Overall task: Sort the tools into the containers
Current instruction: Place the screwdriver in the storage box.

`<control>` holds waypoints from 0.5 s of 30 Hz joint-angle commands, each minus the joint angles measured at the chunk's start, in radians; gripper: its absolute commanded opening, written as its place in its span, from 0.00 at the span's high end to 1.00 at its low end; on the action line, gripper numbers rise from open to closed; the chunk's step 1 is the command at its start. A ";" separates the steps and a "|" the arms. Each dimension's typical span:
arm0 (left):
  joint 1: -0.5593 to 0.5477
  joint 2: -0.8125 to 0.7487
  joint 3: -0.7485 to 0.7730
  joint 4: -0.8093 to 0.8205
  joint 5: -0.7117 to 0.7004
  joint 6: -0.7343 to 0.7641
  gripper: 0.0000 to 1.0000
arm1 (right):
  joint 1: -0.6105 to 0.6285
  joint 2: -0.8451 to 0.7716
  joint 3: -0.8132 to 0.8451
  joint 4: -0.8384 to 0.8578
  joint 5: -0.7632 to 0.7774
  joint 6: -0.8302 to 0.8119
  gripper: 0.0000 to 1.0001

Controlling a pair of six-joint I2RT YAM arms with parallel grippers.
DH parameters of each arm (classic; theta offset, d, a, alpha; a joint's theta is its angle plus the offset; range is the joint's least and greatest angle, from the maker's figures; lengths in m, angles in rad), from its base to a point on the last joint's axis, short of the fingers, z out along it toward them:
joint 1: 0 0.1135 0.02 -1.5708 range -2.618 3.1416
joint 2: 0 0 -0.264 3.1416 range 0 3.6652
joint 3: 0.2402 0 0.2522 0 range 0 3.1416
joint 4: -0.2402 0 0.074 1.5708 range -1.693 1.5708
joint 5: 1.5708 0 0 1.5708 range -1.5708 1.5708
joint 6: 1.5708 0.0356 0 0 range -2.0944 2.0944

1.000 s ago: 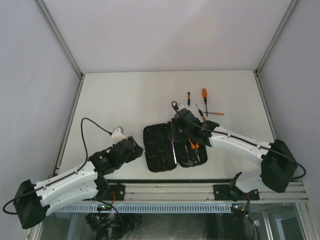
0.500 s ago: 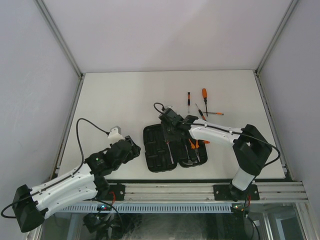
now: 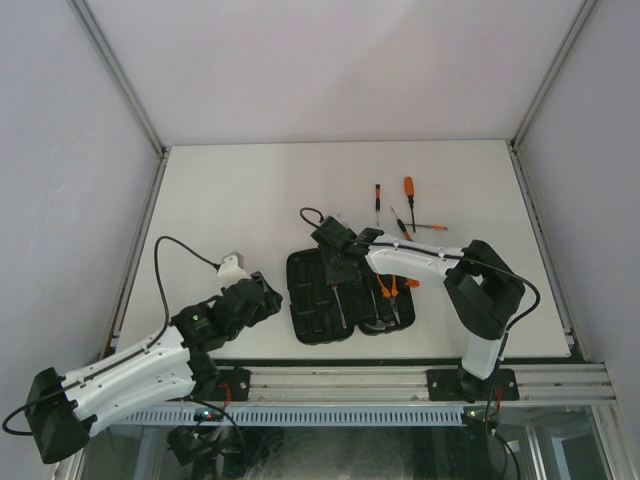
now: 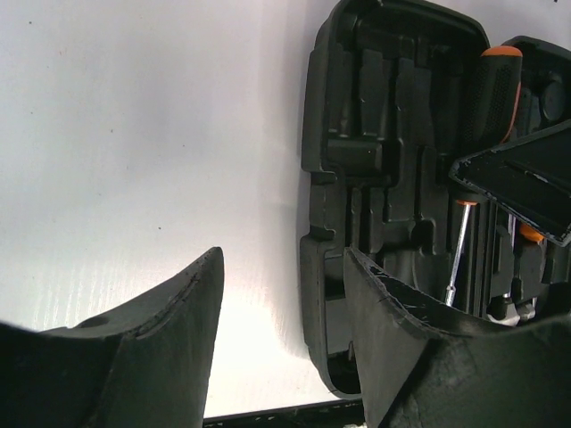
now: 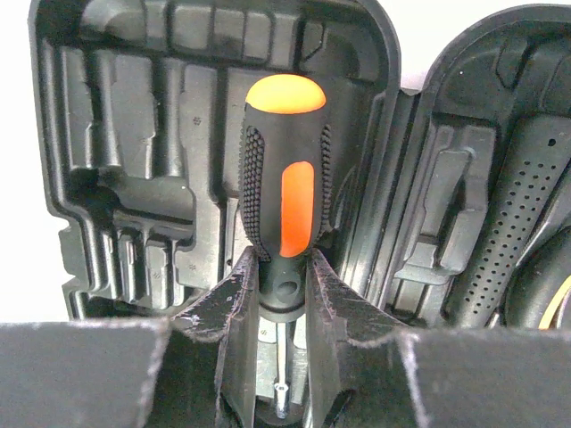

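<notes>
The black tool case (image 3: 312, 305) lies open near the front of the table. My right gripper (image 3: 340, 256) hangs over its hinge and is shut on a black-and-orange screwdriver (image 5: 285, 192), gripped at the handle's neck, shaft pointing to the front between the fingers. The handle sits over a moulded slot of the case's left half (image 5: 134, 134). Orange-handled pliers (image 3: 389, 290) lie in the right half, beside a dotted black handle (image 5: 522, 223). My left gripper (image 3: 268, 300) is open and empty at the case's left edge (image 4: 314, 214). Several thin screwdrivers (image 3: 408, 192) lie loose behind the case.
The loose screwdrivers (image 3: 377, 197) lie on the white table (image 3: 240, 200) just beyond the right arm. Grey walls close the table in on three sides. A metal rail (image 3: 400, 375) runs along the near edge.
My right gripper has come down with the screwdriver, closer to the case. The left arm has barely moved.
</notes>
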 commanded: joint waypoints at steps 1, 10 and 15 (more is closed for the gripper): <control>0.004 -0.009 0.008 0.030 -0.003 0.011 0.40 | -0.010 0.010 0.040 0.012 0.008 -0.004 0.96; 0.004 -0.007 0.010 0.032 -0.009 0.016 0.40 | -0.012 0.042 0.042 0.006 -0.001 0.003 0.85; 0.004 0.010 0.020 0.040 -0.005 0.018 0.40 | -0.013 0.046 0.043 0.005 0.002 0.007 0.78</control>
